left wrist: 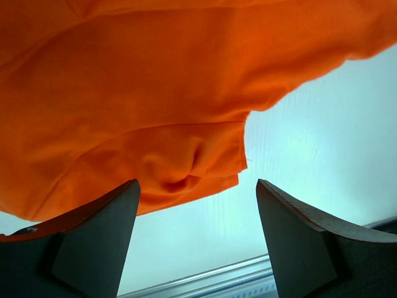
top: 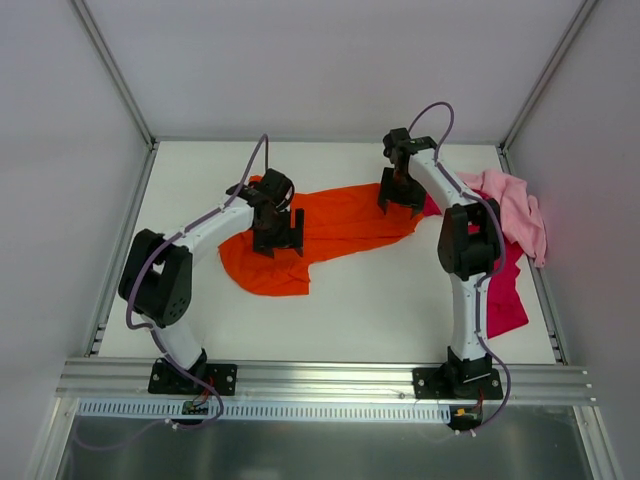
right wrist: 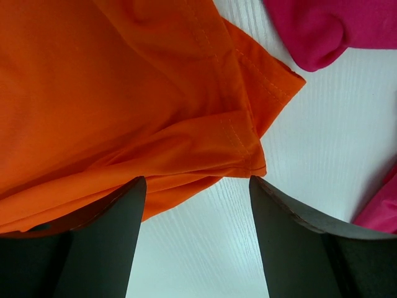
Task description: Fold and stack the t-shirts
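The bright orange t-shirt (top: 345, 225) lies rumpled across the middle of the table. My left gripper (top: 277, 238) hovers over its left part, open and empty. In the left wrist view a sleeve hem of the orange shirt (left wrist: 186, 167) lies just beyond the open gripper (left wrist: 197, 186). My right gripper (top: 400, 195) is over the shirt's right end, open and empty. In the right wrist view the shirt's hemmed corner (right wrist: 242, 136) lies just ahead of the open gripper (right wrist: 196, 181). The light pink shirt (top: 517, 210) is bunched at the far right. The magenta-red shirt (top: 506, 292) lies under the right arm and shows in the right wrist view (right wrist: 313, 31).
White enclosure walls (top: 330, 60) stand close behind and at both sides. A metal rail (top: 320, 378) runs along the table's near edge, with both arm bases bolted to it. Bare white tabletop (top: 380, 310) lies in front of the orange shirt.
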You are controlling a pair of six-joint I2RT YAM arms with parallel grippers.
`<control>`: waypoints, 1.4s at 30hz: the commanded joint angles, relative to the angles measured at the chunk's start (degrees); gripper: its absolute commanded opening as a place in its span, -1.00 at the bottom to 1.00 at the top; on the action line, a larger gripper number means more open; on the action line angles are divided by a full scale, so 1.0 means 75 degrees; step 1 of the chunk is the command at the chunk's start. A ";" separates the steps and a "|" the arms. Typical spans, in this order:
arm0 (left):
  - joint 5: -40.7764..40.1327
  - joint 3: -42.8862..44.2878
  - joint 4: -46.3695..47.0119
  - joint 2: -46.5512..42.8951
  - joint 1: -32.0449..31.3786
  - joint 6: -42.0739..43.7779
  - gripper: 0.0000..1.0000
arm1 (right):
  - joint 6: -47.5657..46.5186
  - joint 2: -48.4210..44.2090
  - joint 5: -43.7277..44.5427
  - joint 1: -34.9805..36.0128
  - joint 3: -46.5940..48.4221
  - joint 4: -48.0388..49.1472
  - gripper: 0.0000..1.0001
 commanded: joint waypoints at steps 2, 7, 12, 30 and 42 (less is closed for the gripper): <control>0.0574 0.0009 -0.0221 0.0159 -0.0326 0.0281 0.54 | -0.0153 -0.0199 0.0076 0.0034 0.0628 -0.0403 0.43; 0.0574 0.0233 -0.0609 0.0242 -0.0724 0.0363 0.54 | -0.0341 -0.0246 0.0801 0.0046 0.0981 -0.0789 0.44; 0.0492 0.0163 -0.0761 0.0429 -0.0771 0.0363 0.54 | -0.0259 -0.0316 0.0898 -0.0012 0.0829 -0.0802 0.44; 0.0000 -0.0692 -0.1125 0.1004 -0.0912 -0.0772 0.40 | -0.0411 -0.0902 0.0323 -0.0036 0.1332 -0.0697 0.44; -0.0291 -0.3270 0.0235 -0.1033 0.0106 -0.2003 -0.48 | -0.0446 -0.1663 0.0101 -0.0048 0.0818 -0.0568 0.44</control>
